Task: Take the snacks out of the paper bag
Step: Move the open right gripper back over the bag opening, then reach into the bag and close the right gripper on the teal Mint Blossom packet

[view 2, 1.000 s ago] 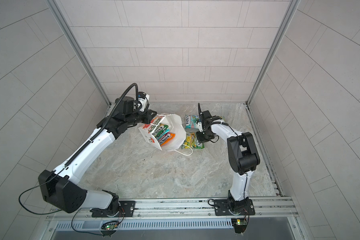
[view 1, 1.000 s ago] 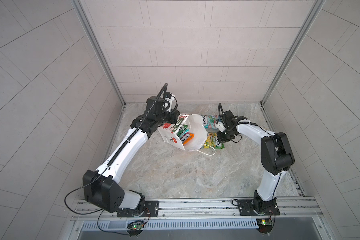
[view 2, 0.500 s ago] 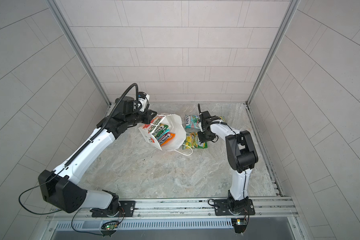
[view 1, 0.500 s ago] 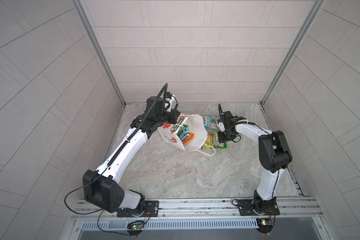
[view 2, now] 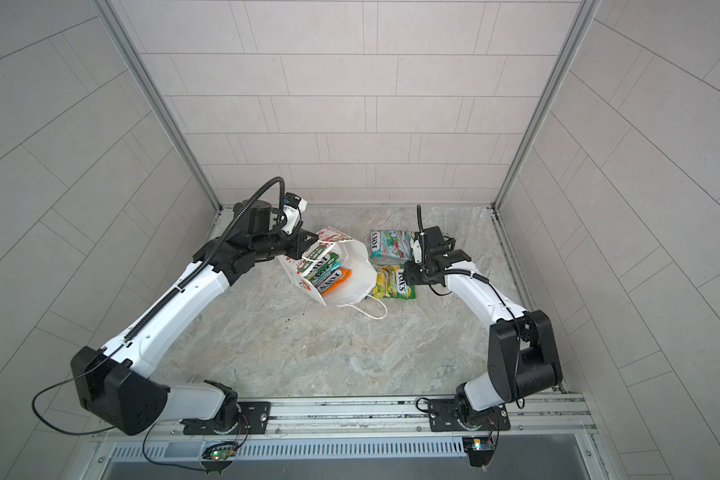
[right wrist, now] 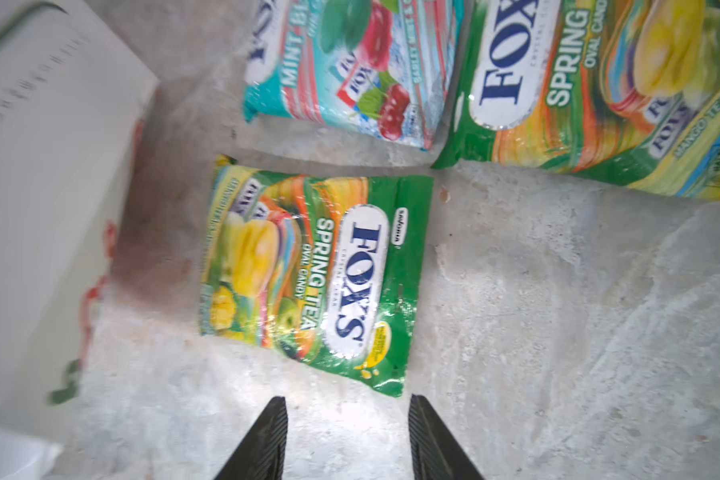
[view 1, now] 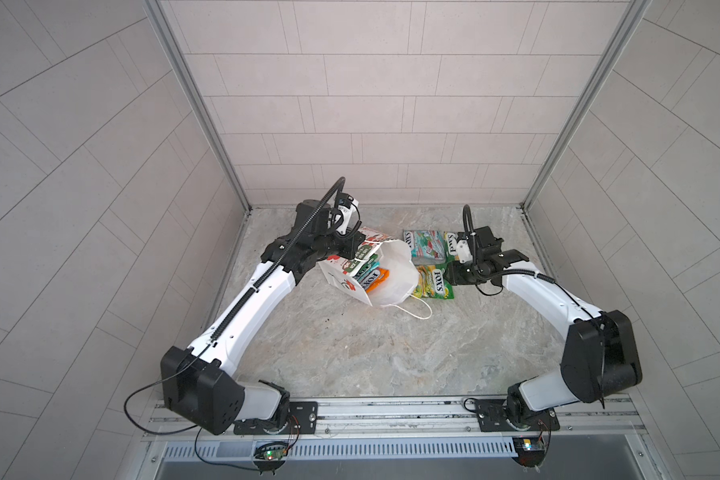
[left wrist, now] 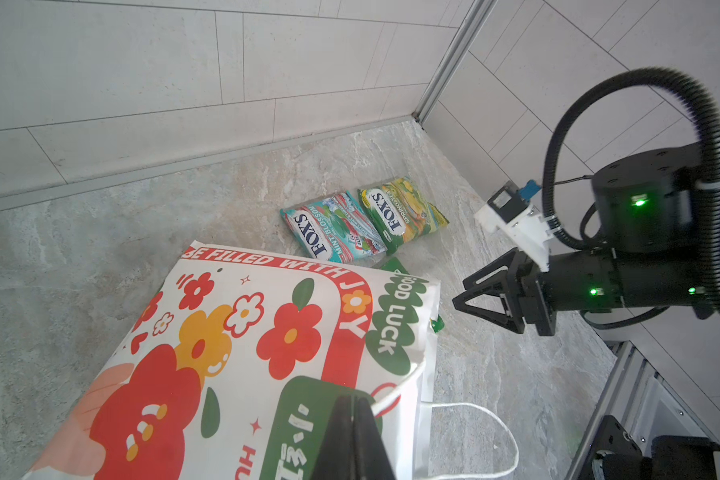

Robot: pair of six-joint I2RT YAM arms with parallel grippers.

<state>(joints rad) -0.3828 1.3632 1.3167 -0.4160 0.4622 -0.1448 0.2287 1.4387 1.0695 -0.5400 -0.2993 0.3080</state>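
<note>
Right jaws: spread and empty. In the right wrist view the right gripper (right wrist: 348, 399) hangs just off the corner of a green-yellow packet (right wrist: 308, 282), which lies flat on the table (right wrist: 558, 311), untouched.
Neighbours: a teal packet (right wrist: 350, 70) and a second green-yellow packet (right wrist: 591, 91) lie just beyond it, side by side.
Left jaws: pressed together on the rim of the paper bag (left wrist: 233, 353) in the left wrist view. The left gripper (left wrist: 353, 409) pinches right beside the cord handle (left wrist: 404, 386).
Both top views: the bag is tilted with its mouth gaping, and several snacks in the bag (view 1: 371, 279) show inside.
Step (judged): three packets are out; the next reach goes into the mouth.
Method: the left pinch should hold steady to keep the mouth wide. The right fingers should enter spread and take the top packet by an edge, as the glossy faces likely slip.
Room: the back wall (view 2: 391, 183) stands close behind the placed packets, and open table lies toward the front. The loose handle loop (view 1: 429, 316) by the mouth could snag.
</note>
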